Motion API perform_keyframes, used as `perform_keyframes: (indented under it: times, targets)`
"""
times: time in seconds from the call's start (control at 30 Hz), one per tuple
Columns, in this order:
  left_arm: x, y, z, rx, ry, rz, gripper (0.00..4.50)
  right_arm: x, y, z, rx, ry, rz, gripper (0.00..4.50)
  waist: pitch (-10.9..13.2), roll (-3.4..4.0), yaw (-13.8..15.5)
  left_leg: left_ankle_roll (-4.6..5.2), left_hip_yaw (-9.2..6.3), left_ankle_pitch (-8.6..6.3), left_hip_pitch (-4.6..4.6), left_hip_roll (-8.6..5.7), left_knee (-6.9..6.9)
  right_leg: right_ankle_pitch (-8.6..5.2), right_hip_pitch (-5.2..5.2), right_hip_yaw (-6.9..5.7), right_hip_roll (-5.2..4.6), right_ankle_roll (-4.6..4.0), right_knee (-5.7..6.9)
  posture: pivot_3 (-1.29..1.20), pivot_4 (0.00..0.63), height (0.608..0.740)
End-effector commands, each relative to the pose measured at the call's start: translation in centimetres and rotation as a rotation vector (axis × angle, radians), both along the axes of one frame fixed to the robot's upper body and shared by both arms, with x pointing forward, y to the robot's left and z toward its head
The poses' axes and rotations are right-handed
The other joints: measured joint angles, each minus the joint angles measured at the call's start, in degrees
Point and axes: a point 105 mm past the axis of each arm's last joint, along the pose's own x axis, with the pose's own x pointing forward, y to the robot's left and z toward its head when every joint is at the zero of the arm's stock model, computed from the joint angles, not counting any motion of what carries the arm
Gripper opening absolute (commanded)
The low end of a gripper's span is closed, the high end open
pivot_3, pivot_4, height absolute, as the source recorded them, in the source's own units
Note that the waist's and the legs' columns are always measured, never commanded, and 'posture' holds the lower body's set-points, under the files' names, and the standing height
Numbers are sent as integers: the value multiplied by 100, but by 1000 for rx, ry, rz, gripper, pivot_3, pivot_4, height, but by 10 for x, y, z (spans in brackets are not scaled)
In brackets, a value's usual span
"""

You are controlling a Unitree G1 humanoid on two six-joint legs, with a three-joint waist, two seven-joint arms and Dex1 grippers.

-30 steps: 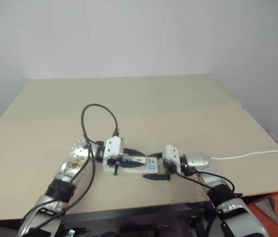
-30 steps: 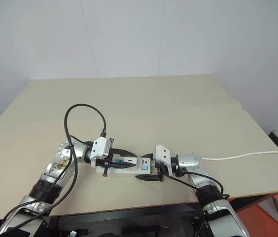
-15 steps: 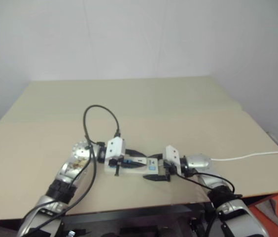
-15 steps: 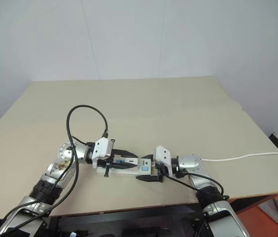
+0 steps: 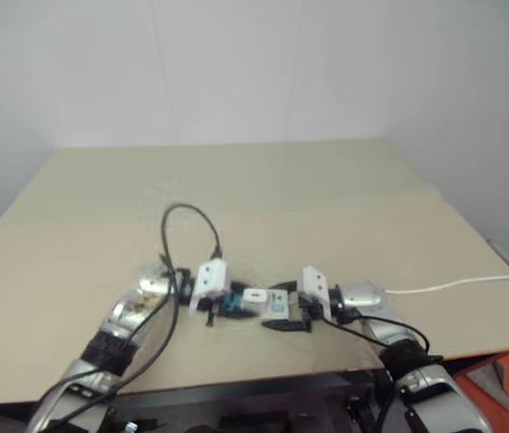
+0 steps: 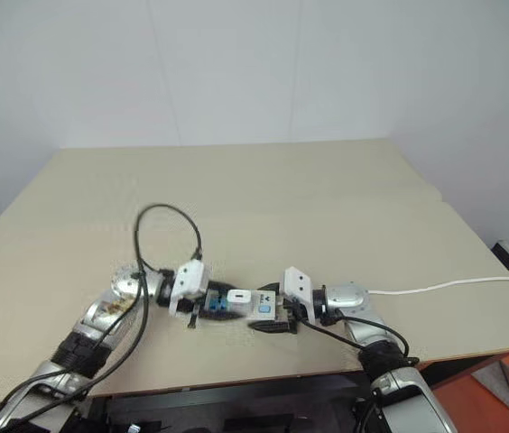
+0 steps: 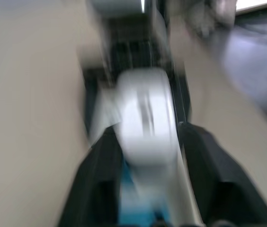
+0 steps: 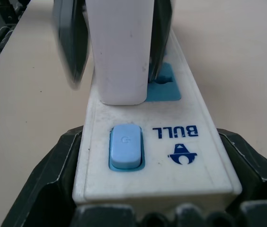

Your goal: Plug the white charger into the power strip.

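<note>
Black fingers of right gripper [image 8: 155,208] clamp switch end of the power strip [image 8: 171,142], one each side, touching. Left gripper [image 7: 147,189] has fingers spread w/ gaps either side of the white charger [image 6: 238,296], not squeezing it. Charger stands upright on strip, seated next to blue switch [image 8: 125,145]. Strip lies on beige table [image 6: 282,189] nr front edge; thin white cord [image 6: 444,287] runs off to the right.

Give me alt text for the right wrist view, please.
A white charger stands upright on the white power strip, seated at a blue socket next to the strip's blue switch. The right gripper clamps the strip's switch end between its black fingers, and the left gripper's dark fingers flank the charger.
</note>
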Motion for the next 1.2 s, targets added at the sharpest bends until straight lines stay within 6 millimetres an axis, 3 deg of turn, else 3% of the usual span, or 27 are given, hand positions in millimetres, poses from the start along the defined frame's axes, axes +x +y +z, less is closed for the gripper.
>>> perform_keyframes:
  times: [0.03,0.13,0.33,0.43,0.63,0.77,0.97,1.2]
  targets:
    - [2,1,-5,18,31,17,3534,-6,5,-8,-36,20,35,3426,0,0,-4,0,2,0,0,-1,0,0,-1,2,-1,-1,1,0,150,740]
    - [6,0,0,-4,27,29,4477,-6,5,-8,-33,20,35,3426,0,0,-4,0,3,0,0,-1,0,0,-1,3,-1,-1,1,0,150,740]
    - [10,2,12,-51,30,48,4477,-5,7,-7,-31,23,39,3426,0,0,-9,0,3,0,-1,0,0,1,-2,3,0,-2,1,0,150,740]
    - [13,6,23,-68,17,49,4500,-5,7,-7,-29,26,41,4377,3,-3,-15,0,2,0,-6,0,0,1,-7,4,1,-2,1,0,150,740]
    - [17,17,47,-80,-60,52,4500,0,3,-2,-29,6,24,4483,11,-16,-18,0,2,0,-13,1,-1,1,-10,2,0,-2,-8,0,150,740]
    - [14,29,62,-65,-109,40,4500,1,-14,10,-27,-27,-7,4483,25,-16,3,0,2,0,-15,1,-1,2,-11,-1,-2,-3,-9,0,150,740]
    - [2,64,71,-1,-132,57,4500,-1,-51,51,17,-112,-89,4483,40,-14,127,0,-2,0,-101,-2,5,5,-81,-13,-16,0,-20,0,150,740]
    - [-3,106,80,42,-152,209,4500,-11,-92,83,0,-164,-185,4483,65,-16,160,0,3,1,-128,-1,10,8,-111,-17,-11,-2,-17,0,150,740]
